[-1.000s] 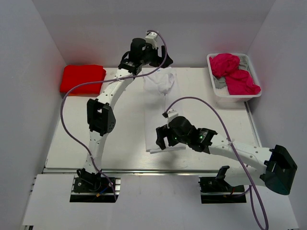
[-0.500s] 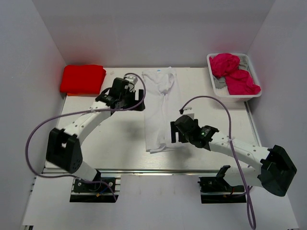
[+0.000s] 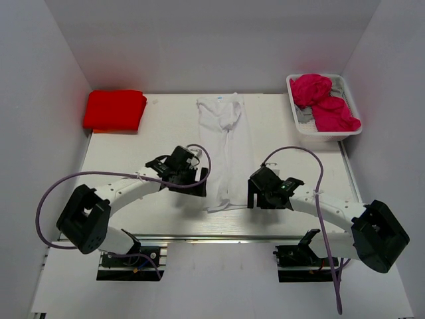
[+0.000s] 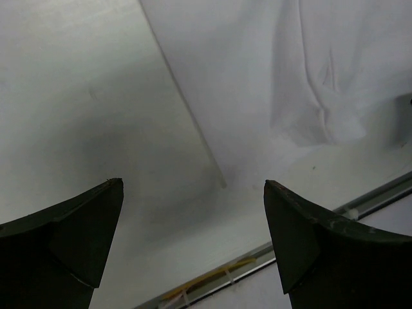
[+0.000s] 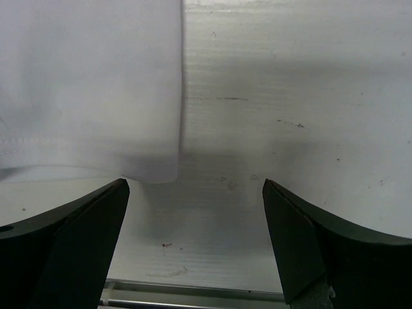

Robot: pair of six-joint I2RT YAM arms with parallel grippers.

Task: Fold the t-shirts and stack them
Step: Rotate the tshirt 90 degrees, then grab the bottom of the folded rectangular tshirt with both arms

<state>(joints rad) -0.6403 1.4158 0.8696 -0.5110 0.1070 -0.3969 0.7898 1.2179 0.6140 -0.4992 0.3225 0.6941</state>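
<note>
A white t-shirt [image 3: 224, 149] lies folded into a long narrow strip down the middle of the table, its neck label at the far end. My left gripper [image 3: 194, 177] is open and empty, low over the table just left of the strip's near end; the left wrist view shows the shirt's edge [image 4: 270, 71] ahead of it. My right gripper [image 3: 257, 193] is open and empty just right of the strip's near end; the right wrist view shows the shirt's near corner [image 5: 90, 90]. A folded red t-shirt [image 3: 114, 109] lies at the far left. Magenta-pink t-shirts [image 3: 323, 101] fill the basket.
A white wire basket [image 3: 299, 123] stands at the far right. The table's front metal rail [image 3: 219, 234] runs just to the near side of both grippers and shows in the left wrist view [image 4: 309, 228]. White walls enclose the table on three sides.
My left arm has swung from the far end of the white shirt down to its near end. My right gripper has shifted right, off the strip. The shirt now lies flat and straight.
</note>
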